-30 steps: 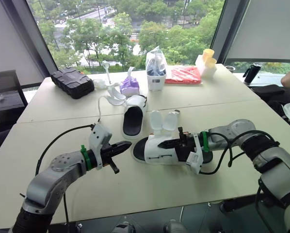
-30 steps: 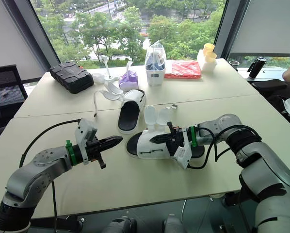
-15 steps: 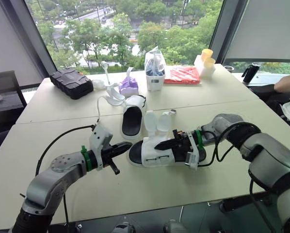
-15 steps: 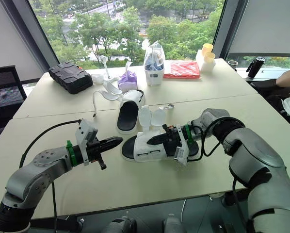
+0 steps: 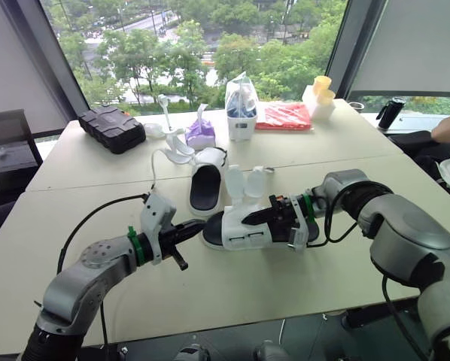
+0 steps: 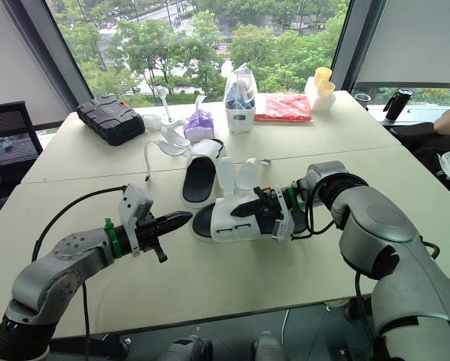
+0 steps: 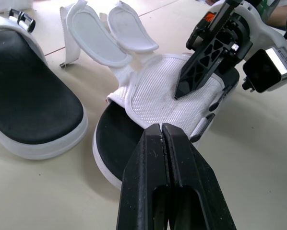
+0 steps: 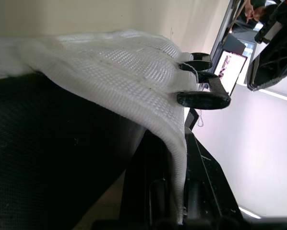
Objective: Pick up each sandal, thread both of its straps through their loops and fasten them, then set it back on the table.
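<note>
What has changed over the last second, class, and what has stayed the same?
The right gripper, jaws shut on the mesh upper of the near sandal, has drawn it slightly toward the robot's left, closer to the left gripper. The left gripper stayed put with jaws shut; the far sandal and the open straps are unchanged.

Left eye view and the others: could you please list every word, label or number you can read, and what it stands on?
No text can be read.
Red packet: print too small to read.
Screen in the right wrist view: blurred.
Sandal: no marking shows.
</note>
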`<move>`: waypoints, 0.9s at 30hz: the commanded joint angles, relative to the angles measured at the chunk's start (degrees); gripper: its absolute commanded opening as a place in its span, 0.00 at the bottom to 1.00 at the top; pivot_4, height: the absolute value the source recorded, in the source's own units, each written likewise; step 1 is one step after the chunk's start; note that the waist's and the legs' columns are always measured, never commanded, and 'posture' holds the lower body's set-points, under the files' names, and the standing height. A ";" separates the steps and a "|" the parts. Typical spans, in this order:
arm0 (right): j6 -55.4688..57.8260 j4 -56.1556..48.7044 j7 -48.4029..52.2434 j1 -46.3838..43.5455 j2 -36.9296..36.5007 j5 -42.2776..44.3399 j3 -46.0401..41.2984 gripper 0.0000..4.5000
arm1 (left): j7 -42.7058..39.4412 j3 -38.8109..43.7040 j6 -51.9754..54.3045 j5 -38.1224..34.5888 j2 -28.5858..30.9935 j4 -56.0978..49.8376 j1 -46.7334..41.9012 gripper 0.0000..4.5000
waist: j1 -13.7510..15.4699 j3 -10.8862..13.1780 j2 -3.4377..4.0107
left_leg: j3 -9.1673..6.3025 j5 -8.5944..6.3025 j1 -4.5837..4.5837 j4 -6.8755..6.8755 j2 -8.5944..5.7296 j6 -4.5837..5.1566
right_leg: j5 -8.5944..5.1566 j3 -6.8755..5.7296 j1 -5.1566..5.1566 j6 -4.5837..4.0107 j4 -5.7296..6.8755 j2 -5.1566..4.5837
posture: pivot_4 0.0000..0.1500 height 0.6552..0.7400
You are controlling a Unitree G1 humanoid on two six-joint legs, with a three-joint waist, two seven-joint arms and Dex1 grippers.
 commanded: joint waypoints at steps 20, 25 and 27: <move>-34.98 43.40 65.79 -5.67 -1.30 28.53 -37.98 0.99 | -16.40 -8.31 -20.25 12.40 -3.08 29.48 -14.64 0.00 | -0.48 0.01 -0.10 | 0.40 -0.15 0.76 -0.37 0.19 0.33 | 0.04 0.28 0.77 -0.05 -0.36 0.25 | 1.00 1.00; -31.81 56.49 91.37 -9.70 -4.49 31.90 -61.39 0.99 | -21.88 -9.72 -24.34 14.60 -4.75 38.98 -19.63 0.00 | -2.77 0.01 -0.13 | 0.53 -0.33 1.11 -0.52 0.28 0.59 | 0.01 0.44 0.97 0.00 -0.45 0.30 | 1.00 1.00; -24.32 56.49 103.24 -8.29 -5.81 37.72 -71.17 0.99 | -24.79 -11.16 -25.89 16.04 -4.82 42.03 -21.42 0.00 | -3.03 0.02 -0.13 | 0.53 -0.34 1.21 -0.58 0.28 0.59 | 0.00 0.47 1.02 0.02 -0.45 0.32 | 1.00 1.00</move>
